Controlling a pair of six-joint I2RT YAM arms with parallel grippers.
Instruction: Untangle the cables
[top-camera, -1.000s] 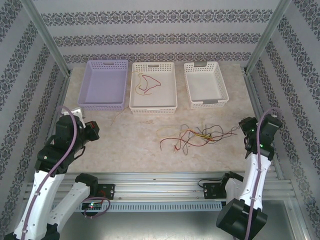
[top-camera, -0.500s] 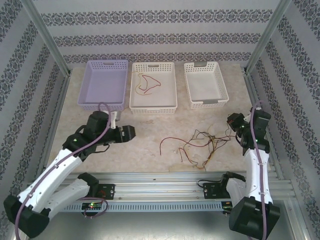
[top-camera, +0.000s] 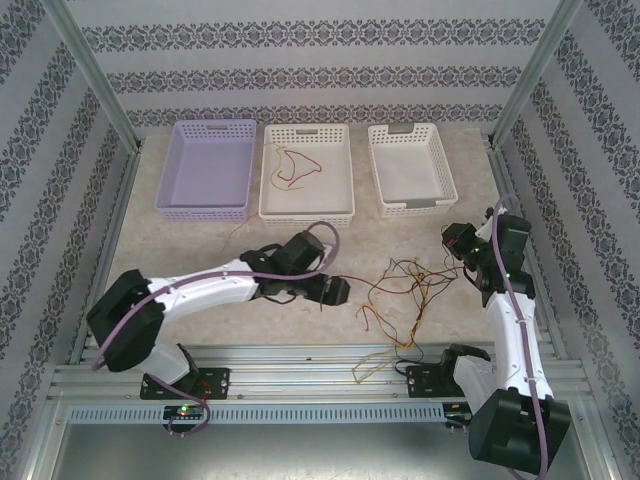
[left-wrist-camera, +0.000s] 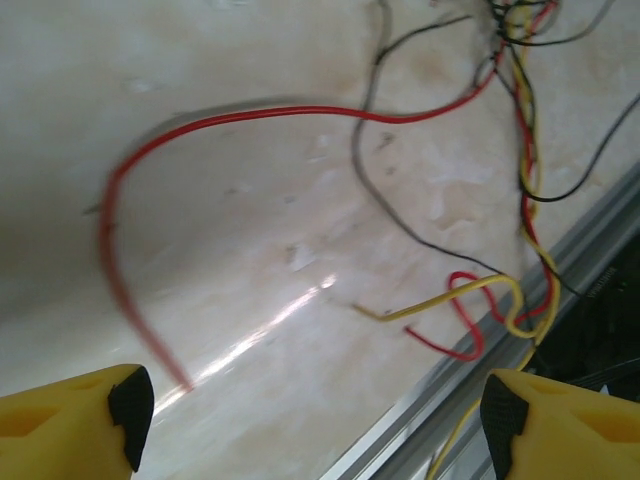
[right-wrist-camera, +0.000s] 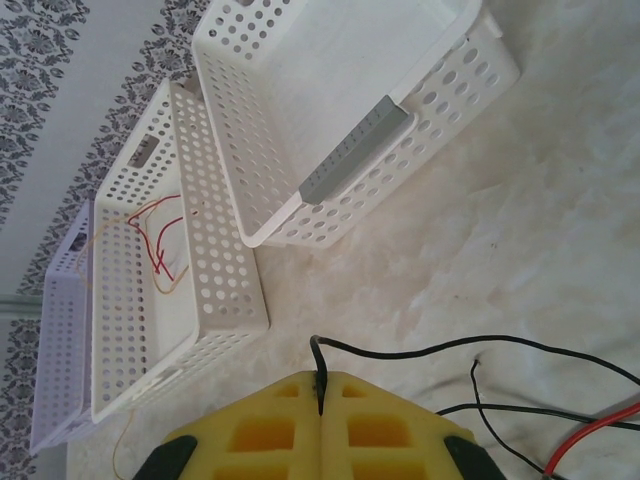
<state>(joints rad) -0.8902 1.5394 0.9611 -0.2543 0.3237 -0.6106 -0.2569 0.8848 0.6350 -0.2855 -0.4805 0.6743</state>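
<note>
The marbled beige table (top-camera: 180, 235), flat and glossy, spreads beneath both pincers. Well beyond them three rectangular plastic baskets with perforated walls stand in a row. The lilac basket (top-camera: 205, 210) is farthest left. Next comes the middle white basket (top-camera: 306, 215), holding a loose red and tan strand (top-camera: 295, 165). The right white basket (top-camera: 377, 170) has a grey handle and sits just ahead of the right pincer. A ribbed aluminium rail (top-camera: 300, 365) runs along the near edge, behind both pincers.

The left pincer (top-camera: 335, 291) hangs released, its blocky yellow fingers (left-wrist-camera: 75, 430) spread wide with black tips over bare table. The right pincer (top-camera: 450, 238) is clenched, and in the right wrist view its waffle-moulded yellow pads (right-wrist-camera: 270, 430) meet flush on a black cable (right-wrist-camera: 420, 347), whose end pokes up from the seam.

The cables (top-camera: 410, 285) lie between the two pincers as a loose snarl of hair-thin red, yellow-tan and black wires, with one yellow loop draped over the rail. In the left wrist view a red cable (left-wrist-camera: 250, 113) arcs smoothly ahead of the open fingers, its free end near the left fingertip. Thin black and kinked yellow strands cross toward the right fingertip.
</note>
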